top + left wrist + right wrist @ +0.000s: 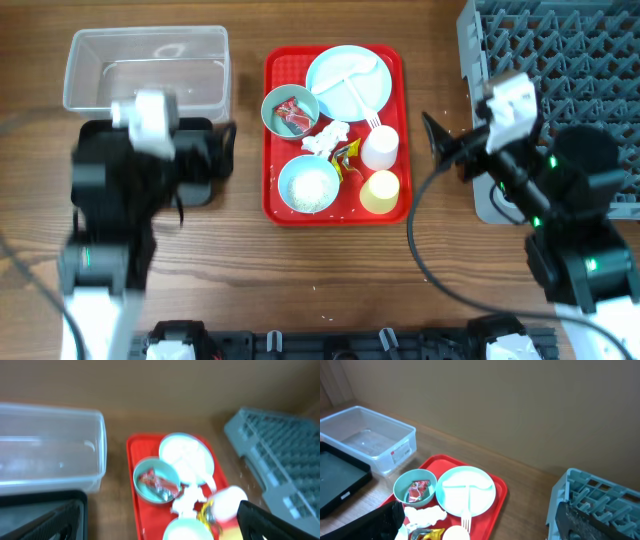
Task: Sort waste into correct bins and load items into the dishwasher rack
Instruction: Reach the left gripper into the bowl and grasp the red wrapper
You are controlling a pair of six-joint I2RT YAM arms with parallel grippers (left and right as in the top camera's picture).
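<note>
Left fingers [265, 521] and right fingers [382, 521] gape empty, flanking the red tray [269, 130]; crowding there could topple the white cup [380, 147].

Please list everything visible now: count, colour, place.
clear tub: one, far left.
black tub: one, left, partly hidden.
tray: one, red, centre.
plate: one, pale blue, on tray.
bowl with red wrapper: one, pale blue, tray.
bowl with white grains: one, pale blue, tray.
white cup, yellow cup: one each, tray's right side.
tissue: one, white, tray middle.
yellow wrapper: one, by tissue.
fork: one, white, by plate.
rack: one, grey, right.
left gripper, right gripper: black, open.
</note>
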